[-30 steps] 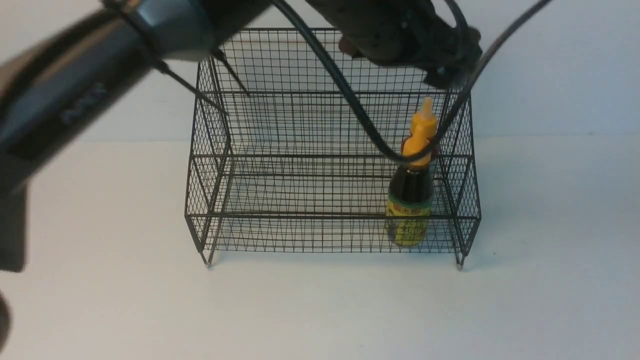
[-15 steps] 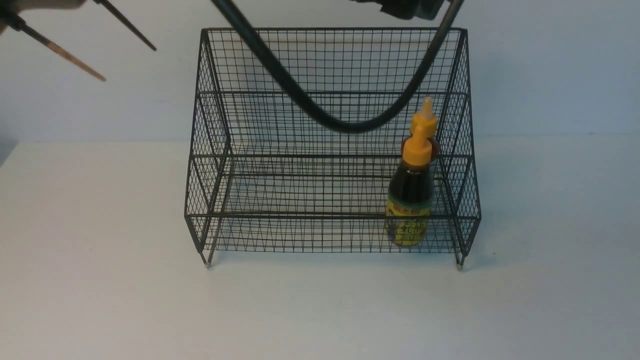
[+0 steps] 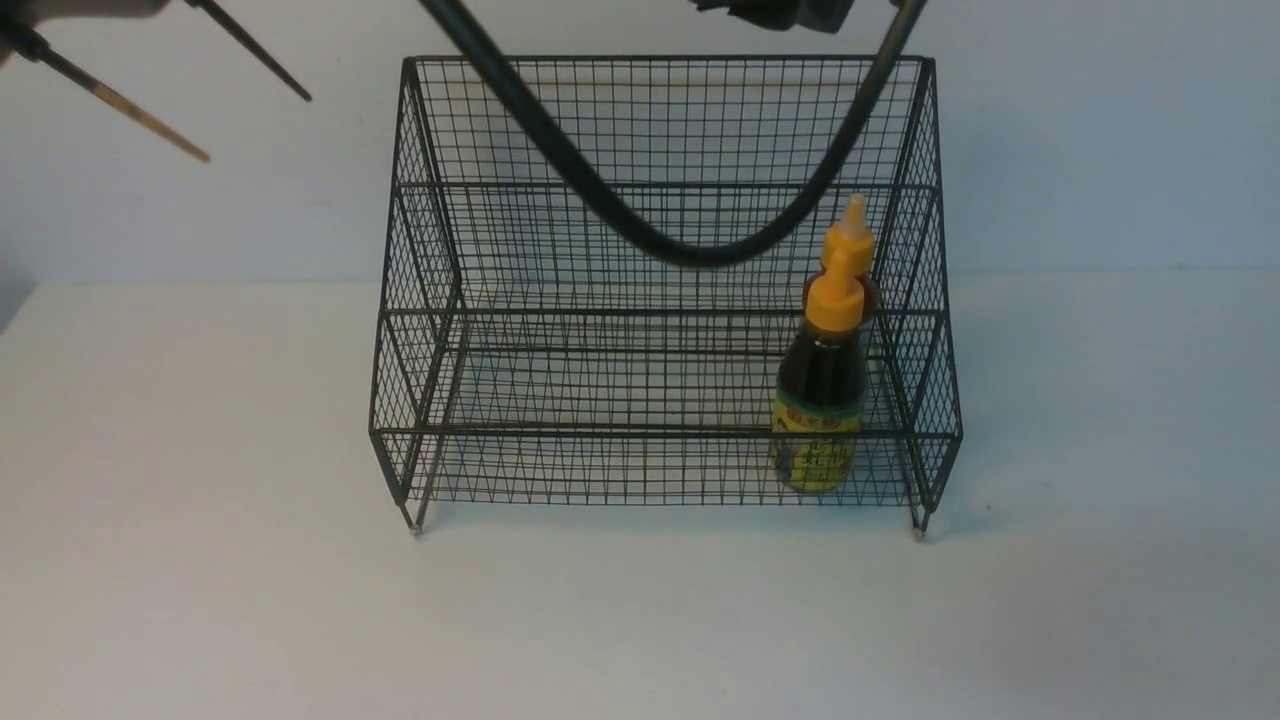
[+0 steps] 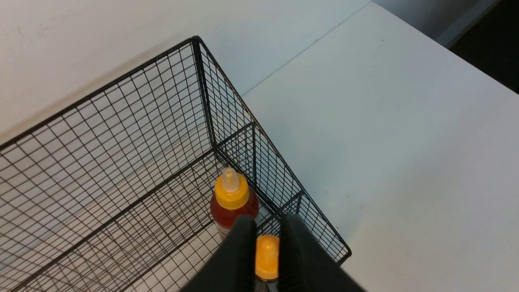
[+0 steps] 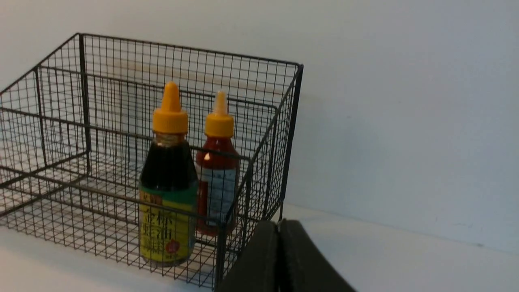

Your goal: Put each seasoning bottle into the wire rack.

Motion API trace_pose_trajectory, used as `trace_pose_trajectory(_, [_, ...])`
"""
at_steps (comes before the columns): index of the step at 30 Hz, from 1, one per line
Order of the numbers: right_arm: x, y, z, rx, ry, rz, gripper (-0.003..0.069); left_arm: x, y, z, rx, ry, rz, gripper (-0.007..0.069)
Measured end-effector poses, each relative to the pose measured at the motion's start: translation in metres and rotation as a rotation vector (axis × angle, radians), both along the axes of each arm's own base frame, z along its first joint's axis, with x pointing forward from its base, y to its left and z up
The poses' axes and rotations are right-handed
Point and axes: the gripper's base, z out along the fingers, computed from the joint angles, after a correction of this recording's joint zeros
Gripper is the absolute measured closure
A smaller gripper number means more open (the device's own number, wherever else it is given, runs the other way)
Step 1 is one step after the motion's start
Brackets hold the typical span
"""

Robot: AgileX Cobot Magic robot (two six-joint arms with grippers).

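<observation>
Table [image 3: 200,600]: white, with a pale wall [image 3: 1100,130] behind it. The wire rack [image 3: 650,120] sits mid-table with its single basket open toward us. The front view gives us its full width. The left wrist view catches only its right end, the right one most of it.

Cable [image 3: 700,255]: a black loop hanging in front of the rack's upper mesh. We get it in the front view only.

Dark bottle [image 3: 820,400]: upright at the front of the basket floor at the right end, near the side wall. It has a yellow-green label and a yellow-orange cap. The right wrist view shows the label print. In the front view the mesh blurs it.

Red bottle [image 5: 217,178]: upright on the same floor, just behind the dark one. In the front view we get only its nozzle and a sliver of red past the dark bottle's cap. The right wrist view shows its body and white label. The left wrist view shows its cap and shoulders from above.

Left gripper [image 4: 267,225]: seen in its own wrist view and partly at the top edge of the front view, above the rack's right end. The fingers are slightly parted and grasp nothing. The dark bottle's cap shows through the gap, and in the front view that bottle stands free.

Right gripper [image 5: 279,227]: seen only in its own wrist view, outside the rack's right end. The fingers are clenched together with nothing between them.
</observation>
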Motion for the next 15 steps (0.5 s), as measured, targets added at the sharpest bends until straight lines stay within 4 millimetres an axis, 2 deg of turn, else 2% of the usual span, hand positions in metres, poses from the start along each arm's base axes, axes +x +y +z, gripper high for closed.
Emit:
trace_pose_trajectory(7, [-0.002, 0.001, -0.012, -0.037, 0.122, 0.019, 0.0674, -0.003, 0.002, -0.005, 0.049, 0.050, -0.005, 0.0557])
trace_pose_trajectory(12, [-0.011, -0.001, -0.028, -0.161, 0.249, 0.028, 0.0674, -0.005, 0.006, -0.009, 0.104, 0.083, 0.001, 0.0557])
trace_pose_trajectory(15, [-0.013, -0.004, -0.027, -0.187, 0.222, -0.011, 0.0674, -0.006, 0.008, -0.011, 0.129, 0.101, 0.003, 0.0557])
